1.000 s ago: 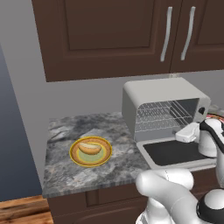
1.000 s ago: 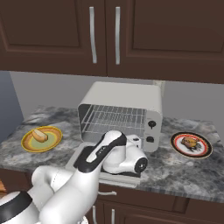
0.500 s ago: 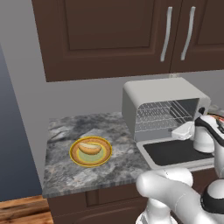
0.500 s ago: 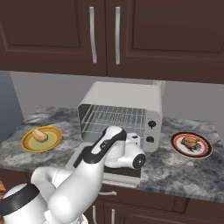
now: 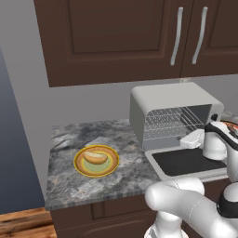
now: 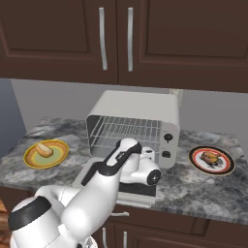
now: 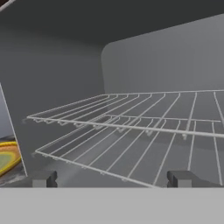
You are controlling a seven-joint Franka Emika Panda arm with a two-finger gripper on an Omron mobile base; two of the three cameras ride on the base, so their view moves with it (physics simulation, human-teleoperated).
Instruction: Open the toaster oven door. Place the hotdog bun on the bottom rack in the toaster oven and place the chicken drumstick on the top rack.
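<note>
The toaster oven [image 5: 172,109] [image 6: 140,121] stands on the counter with the toaster oven door [image 5: 186,160] folded down flat in front of it. Inside, the top rack [image 7: 144,111] sits above the bottom rack [image 7: 131,153], both bare. My gripper [image 7: 113,179] [image 5: 193,138] hovers over the door at the oven mouth, open, fingertips [image 7: 43,178] wide apart and nothing between them. Far to the left, the hotdog bun [image 5: 95,158] [image 6: 44,149] lies on a yellow plate [image 5: 109,167]. The chicken drumstick [image 6: 209,157] rests on a dark-rimmed plate [image 6: 225,167] right of the oven.
Dark wooden cabinets [image 6: 116,38] hang above the oven. The grey marbled counter [image 5: 74,186] ends at a left edge beside the wall. My own white arm [image 6: 106,179] covers most of the lowered door in the right base view.
The hand has crept slightly up and toward the oven opening, and the forearm has risen a little. The bun, the drumstick and the door have stayed put.
</note>
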